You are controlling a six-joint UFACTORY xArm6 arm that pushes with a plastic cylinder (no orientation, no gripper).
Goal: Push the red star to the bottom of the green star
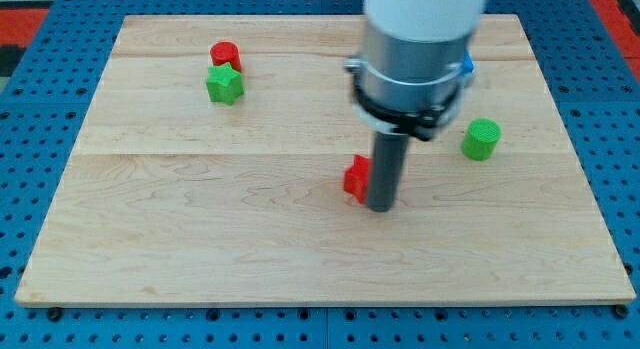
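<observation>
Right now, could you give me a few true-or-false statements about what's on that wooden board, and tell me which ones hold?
1. My tip is right beside a red block, on that block's right in the view. True.
2. The green star sits near the view's bottom edge. False: it is near the view's top left.
3. A red cylinder sits just above the green star in the view. True.
4. The green cylinder touches the green star. False: it stands far off, at the view's right.
5. A bit of a blue block shows behind the arm. True.
</observation>
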